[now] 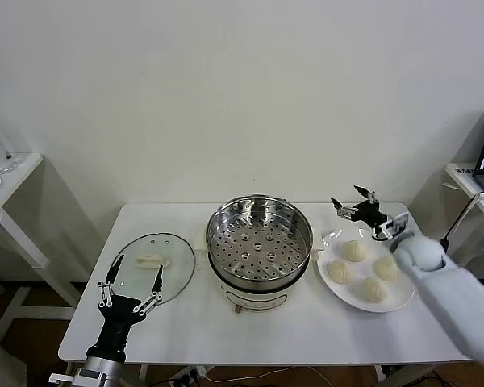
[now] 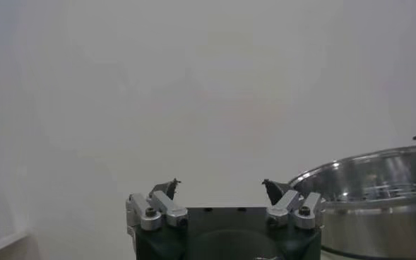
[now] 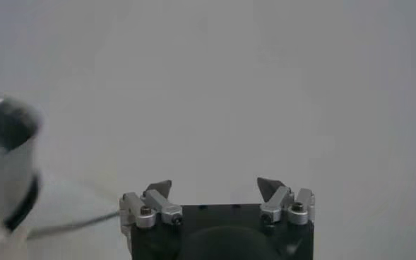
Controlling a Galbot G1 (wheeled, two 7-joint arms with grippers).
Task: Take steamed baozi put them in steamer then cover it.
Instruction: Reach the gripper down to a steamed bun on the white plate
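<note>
Four cream-white pleated steamed baozi [image 1: 365,271] are lying on a flat white plate [image 1: 400,298] at the table's right side, just beside the round shiny stainless-steel steamer [image 1: 259,239], whose perforated tray is sitting empty. The right gripper [image 1: 351,202] is hovering beyond the plate's far edge, jaws spread and holding nothing. Judged from this, the first pick is still to come; the next move calls for bringing the gripper back over a bun, descending and closing gently on it. The round clear glass cover [image 1: 152,266] is resting flat at the left; the left gripper [image 1: 131,284], likewise spread and empty, is waiting over its near rim. Nothing is blocking the route from plate to steamer.
</note>
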